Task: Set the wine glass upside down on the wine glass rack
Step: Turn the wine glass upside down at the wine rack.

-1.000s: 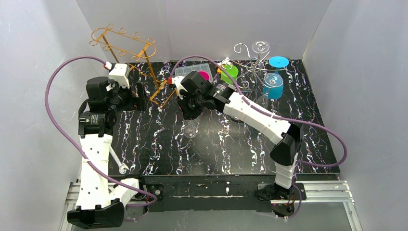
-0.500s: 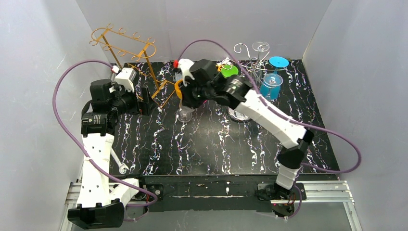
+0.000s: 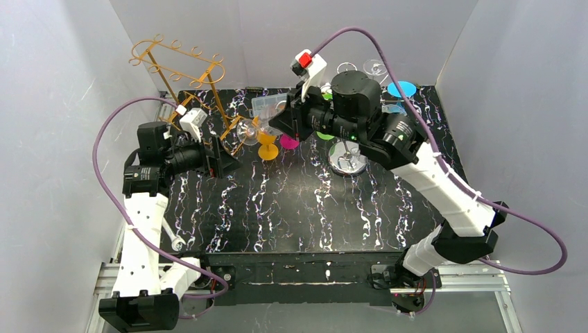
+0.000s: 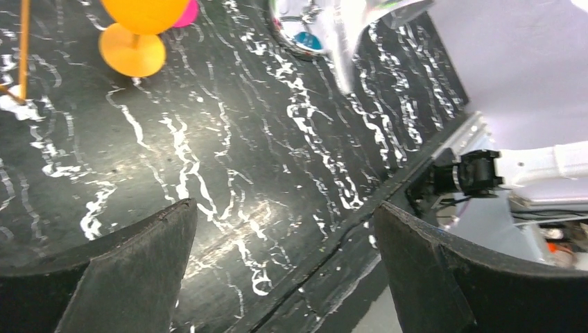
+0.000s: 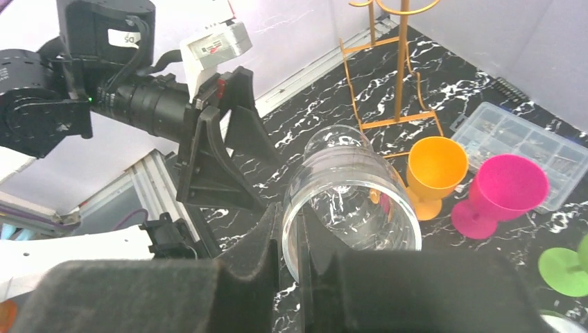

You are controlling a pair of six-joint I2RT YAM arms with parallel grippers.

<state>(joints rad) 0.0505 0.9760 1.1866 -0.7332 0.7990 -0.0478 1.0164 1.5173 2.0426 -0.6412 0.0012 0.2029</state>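
Observation:
My right gripper (image 3: 279,125) is shut on the rim of a clear wine glass (image 3: 248,130), held in the air and tipped on its side. In the right wrist view one finger is inside the bowl of the wine glass (image 5: 350,191) and the other outside, at my right gripper (image 5: 295,222). The gold wire wine glass rack (image 3: 184,69) stands at the back left, just left of the glass. My left gripper (image 3: 225,161) hangs open below the glass, near the rack's foot; its jaws (image 4: 284,243) are wide apart over bare table.
An orange cup (image 3: 267,144) and a pink cup (image 3: 289,142) stand under the right wrist. Behind them is a clear plastic box (image 3: 267,104). At the back right a silver rack holds a glass (image 3: 374,67), beside a blue cup (image 3: 401,89).
The right arm has lifted the wine glass off the table, almost straight up, and tipped it sideways. The left gripper has moved right, staying open.

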